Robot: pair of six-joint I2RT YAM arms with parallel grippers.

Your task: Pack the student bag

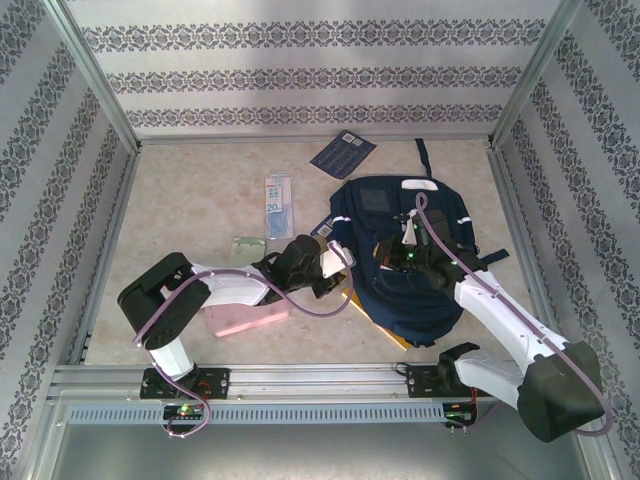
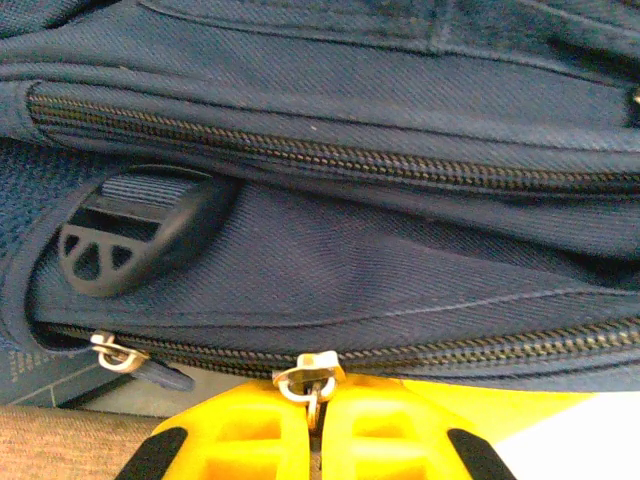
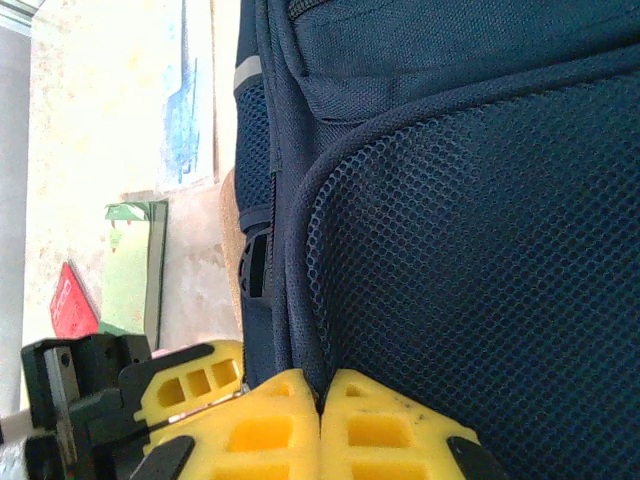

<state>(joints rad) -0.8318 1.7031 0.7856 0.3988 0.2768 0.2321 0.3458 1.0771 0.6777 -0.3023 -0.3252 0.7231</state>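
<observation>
While the left gripper (image 2: 313, 425) pinches the metal zipper pull (image 2: 309, 375) between nearly closed jaws, the right gripper (image 3: 320, 400) is clamped tight on a piped seam beside the mesh panel (image 3: 480, 250), anchoring the fabric. That looks like the setup for opening a compartment. The student bag (image 1: 410, 265) lies flat on the table (image 1: 190, 200), right of centre, in front of the right arm.

To do this well, draw the pull along the line of the zipper teeth (image 2: 450, 350), never away from them. Keep the tab square in the pads and the fabric taut so the slider won't snag. A second slider (image 2: 113, 352) sits just left, near the black buckle (image 2: 130, 240). A pink case (image 1: 245, 318) and a blue packet (image 1: 279, 205) wait left of the bag.
</observation>
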